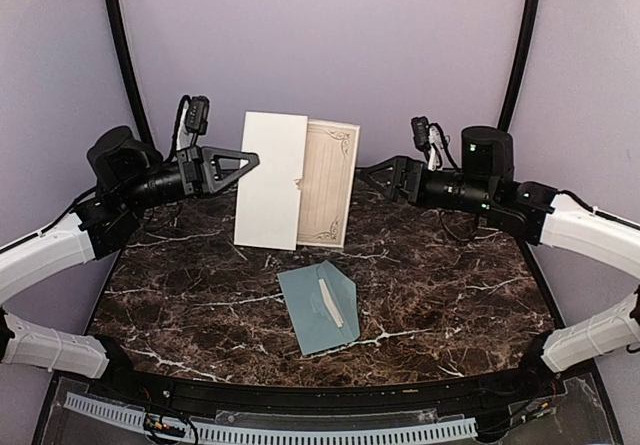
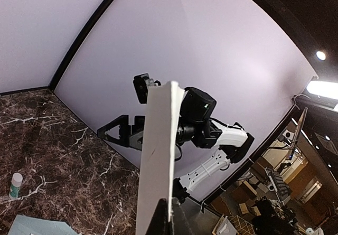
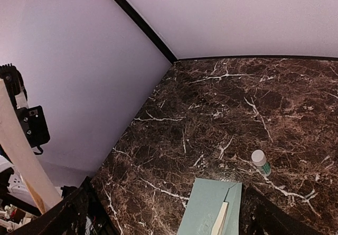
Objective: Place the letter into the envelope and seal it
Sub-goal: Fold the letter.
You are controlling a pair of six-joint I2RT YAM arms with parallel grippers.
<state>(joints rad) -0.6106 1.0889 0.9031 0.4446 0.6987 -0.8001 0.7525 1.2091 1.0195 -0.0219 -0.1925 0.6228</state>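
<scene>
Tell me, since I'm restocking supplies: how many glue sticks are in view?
1. The glue stick stands upright on the table, apart from the envelope; the top view misses it, so the raised letter may hide more.

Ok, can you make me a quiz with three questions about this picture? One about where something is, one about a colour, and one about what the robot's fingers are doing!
1. Where is the envelope?
A) lying on the table
B) leaning on the wall
C) on the floor

2. What colour is the envelope?
A) red
B) pale grey-teal
C) yellow

3. What are the left fingers doing?
A) open, holding nothing
B) shut on the letter
C) shut on the envelope

Answers:
1 A, it lies flat on the dark table in front of the arms.
2 B, its paper looks pale grey-teal against the brown table.
3 B, they pinch the letter at its edge and hold it upright.
</scene>
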